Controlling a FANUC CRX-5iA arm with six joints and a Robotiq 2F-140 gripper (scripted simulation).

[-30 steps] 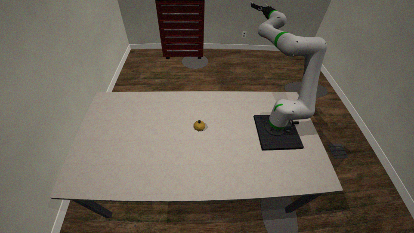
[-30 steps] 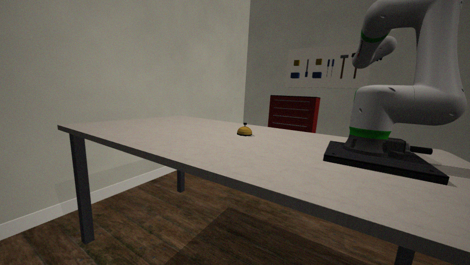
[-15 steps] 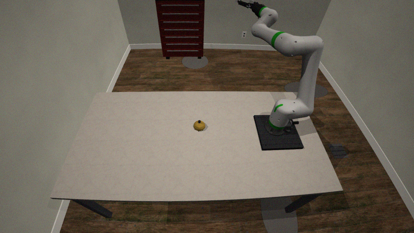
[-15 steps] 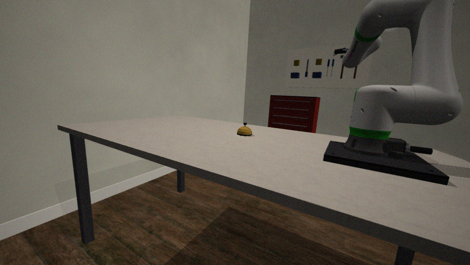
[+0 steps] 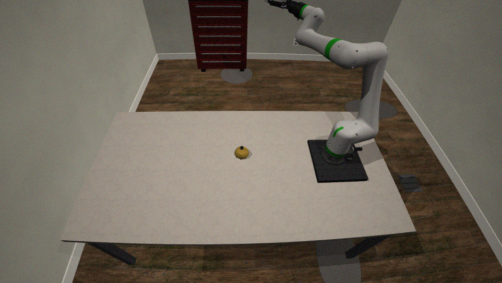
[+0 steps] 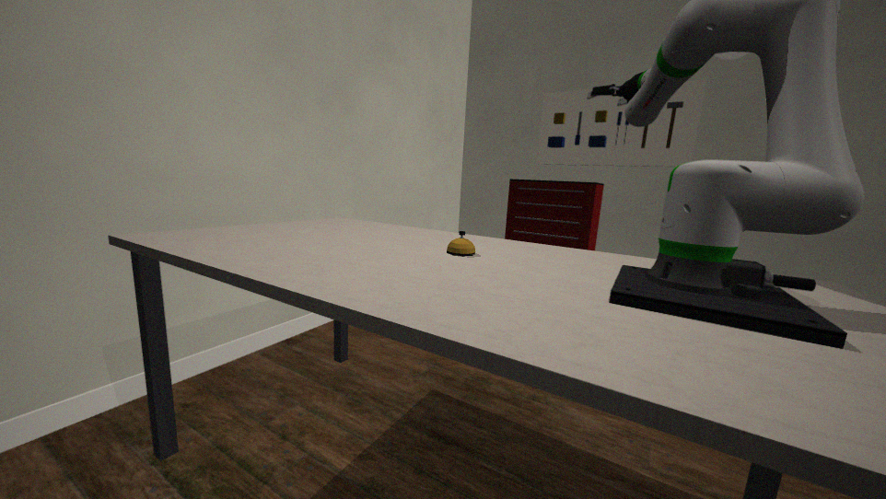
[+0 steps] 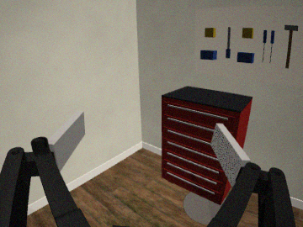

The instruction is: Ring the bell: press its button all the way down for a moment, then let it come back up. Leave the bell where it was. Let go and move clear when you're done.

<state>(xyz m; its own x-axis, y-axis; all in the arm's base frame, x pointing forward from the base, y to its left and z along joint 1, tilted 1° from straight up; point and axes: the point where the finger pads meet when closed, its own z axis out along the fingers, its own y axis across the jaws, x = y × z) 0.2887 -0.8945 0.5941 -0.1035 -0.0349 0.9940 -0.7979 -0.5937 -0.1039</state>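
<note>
The top view looks down from high over the surface (image 5: 182, 197), the exterior view crosses it low from one corner, both sharing the red tool cabinet (image 5: 218, 35) that the wrist view faces.

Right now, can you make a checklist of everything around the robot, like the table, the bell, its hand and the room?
Surface: pale table, robot's dark base plate mounted on it.
Job's things: yellow bell upright mid-table, black button up, untouched.
Clutter: nothing seen near the bell.
Grippers: gripper open, holding nothing, raised high and far from the bell, facing the back wall.
Cables: nothing seen.
Surroundings: red drawer cabinet, wall tool board, wooden floor.
</note>
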